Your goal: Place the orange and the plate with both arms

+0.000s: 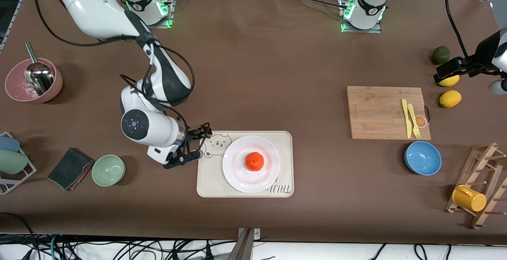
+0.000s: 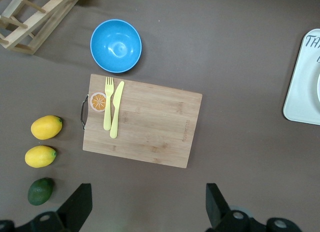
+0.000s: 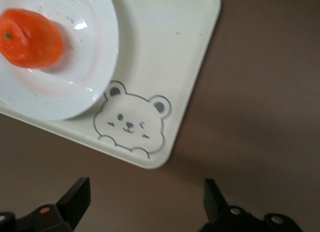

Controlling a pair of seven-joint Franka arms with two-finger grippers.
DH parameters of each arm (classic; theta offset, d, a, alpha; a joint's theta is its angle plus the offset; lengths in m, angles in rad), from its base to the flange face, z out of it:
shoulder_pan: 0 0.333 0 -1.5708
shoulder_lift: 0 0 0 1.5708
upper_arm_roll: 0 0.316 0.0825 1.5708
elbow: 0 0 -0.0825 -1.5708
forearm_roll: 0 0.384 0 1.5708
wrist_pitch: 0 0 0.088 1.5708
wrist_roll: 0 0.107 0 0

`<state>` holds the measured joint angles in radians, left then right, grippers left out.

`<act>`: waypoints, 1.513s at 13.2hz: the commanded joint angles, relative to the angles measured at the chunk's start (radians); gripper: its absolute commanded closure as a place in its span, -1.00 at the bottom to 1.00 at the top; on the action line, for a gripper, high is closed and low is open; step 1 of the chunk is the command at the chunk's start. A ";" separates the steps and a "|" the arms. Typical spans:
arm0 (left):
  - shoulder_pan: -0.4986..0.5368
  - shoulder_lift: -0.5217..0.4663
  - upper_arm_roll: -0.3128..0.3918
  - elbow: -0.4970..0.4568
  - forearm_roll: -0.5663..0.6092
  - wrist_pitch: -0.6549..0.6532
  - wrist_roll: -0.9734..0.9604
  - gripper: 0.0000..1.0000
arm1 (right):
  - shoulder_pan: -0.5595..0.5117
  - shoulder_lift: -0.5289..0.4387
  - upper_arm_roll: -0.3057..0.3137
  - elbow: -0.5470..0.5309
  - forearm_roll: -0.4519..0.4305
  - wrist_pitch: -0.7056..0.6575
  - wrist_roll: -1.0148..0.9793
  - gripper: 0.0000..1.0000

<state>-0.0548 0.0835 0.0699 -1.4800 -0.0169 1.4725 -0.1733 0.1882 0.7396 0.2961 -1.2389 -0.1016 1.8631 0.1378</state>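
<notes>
orange on plate, plate on tray; both grippers empty.

front view: the orange (image 1: 254, 161) sits in the well of the plate (image 1: 251, 163), which rests on the bear tray (image 1: 245, 164). the right gripper (image 1: 193, 146) hangs just beside the tray's bear corner, jaws wide apart and holding nothing. the left gripper (image 1: 449, 71) waits over the lemons (image 1: 450, 98), also spread and empty. left wrist view: cutting board (image 2: 142, 125), blue bowl (image 2: 115, 45) and lemons lie ahead of its open jaws, nothing between them. right wrist view: plate and orange lie ahead of the open jaws, well clear. judging the placing done, lift the right arm straight away without brushing the tray.
</notes>
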 commanded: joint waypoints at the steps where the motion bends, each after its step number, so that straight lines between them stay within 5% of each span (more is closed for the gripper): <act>1: -0.003 0.001 0.005 0.017 -0.005 -0.017 0.006 -1.00 | -0.004 -0.149 -0.044 -0.036 -0.070 -0.201 0.043 -1.00; 4: -0.005 0.001 0.002 0.017 -0.005 -0.017 0.008 -1.00 | -0.007 -0.256 -0.130 -0.034 -0.058 -0.353 0.028 -1.00; 8: -0.005 0.001 0.001 0.017 -0.017 -0.015 0.008 -1.00 | -0.058 -0.379 -0.184 -0.066 0.018 -0.358 0.029 -1.00; 12: -0.017 0.001 -0.001 0.018 -0.017 -0.014 0.008 -1.00 | -0.108 -0.693 -0.270 -0.457 0.099 -0.176 -0.059 -1.00; 15: -0.016 0.001 0.001 0.018 -0.017 -0.014 0.008 -1.00 | -0.138 -0.802 -0.278 -0.484 0.074 -0.211 -0.098 -1.00; 17: -0.014 0.001 0.001 0.018 -0.017 -0.015 0.008 -1.00 | -0.144 -0.812 -0.281 -0.481 0.072 -0.328 -0.098 -1.00; 20: -0.014 0.001 0.001 0.018 -0.018 -0.015 0.008 -1.00 | -0.135 -0.790 -0.353 -0.465 0.089 -0.274 -0.112 -1.00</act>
<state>-0.0677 0.0835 0.0649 -1.4787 -0.0169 1.4725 -0.1733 0.0508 -0.0579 -0.0243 -1.6907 -0.0232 1.5513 0.0450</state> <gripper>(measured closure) 0.000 0.000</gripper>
